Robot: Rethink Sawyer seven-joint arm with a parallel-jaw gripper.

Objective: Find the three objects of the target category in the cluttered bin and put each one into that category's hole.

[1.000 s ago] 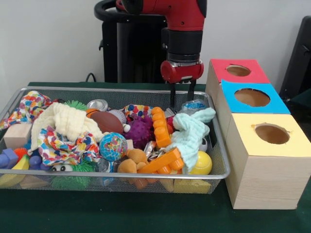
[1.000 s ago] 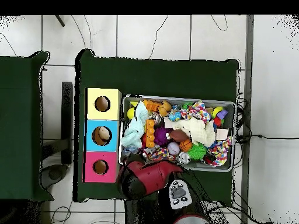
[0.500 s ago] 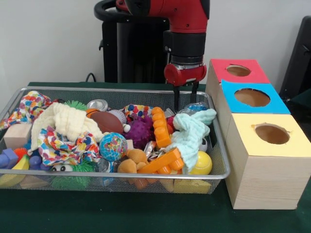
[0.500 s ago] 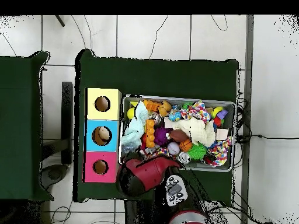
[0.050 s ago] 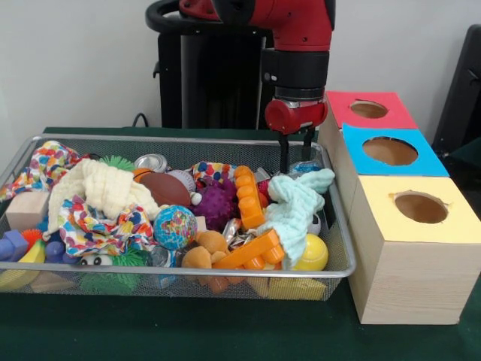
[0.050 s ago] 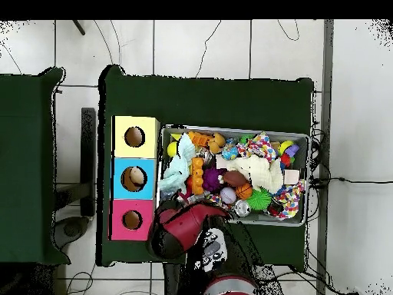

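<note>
At the upper right of the front view, the gripper (image 5: 294, 154) hangs over the wire bin's (image 5: 180, 275) far corner beside the red box (image 5: 366, 110), fingers wide open and empty, probably lined up on the clutter below; which objects are targets is unclear.

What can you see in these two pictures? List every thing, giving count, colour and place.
Wire bin: one, silver, on the green table.
Boxes: three, wooden, beside the bin; tops red, blue, yellow, each with a hole.
Mint cloth: one, bin's box end.
Cream cloth: one, other half.
Spotted cloths: three, multicoloured, below the cream cloth, at the bin's far left and back centre.
Orange blocks: two strips, centre and front.
Purple spiky ball: one, centre.
Globe ball: one, blue-green.
Yellow ball: one, front corner.
Brown football: one.
Arm: red and black; gripper over the bin's far corner.
</note>
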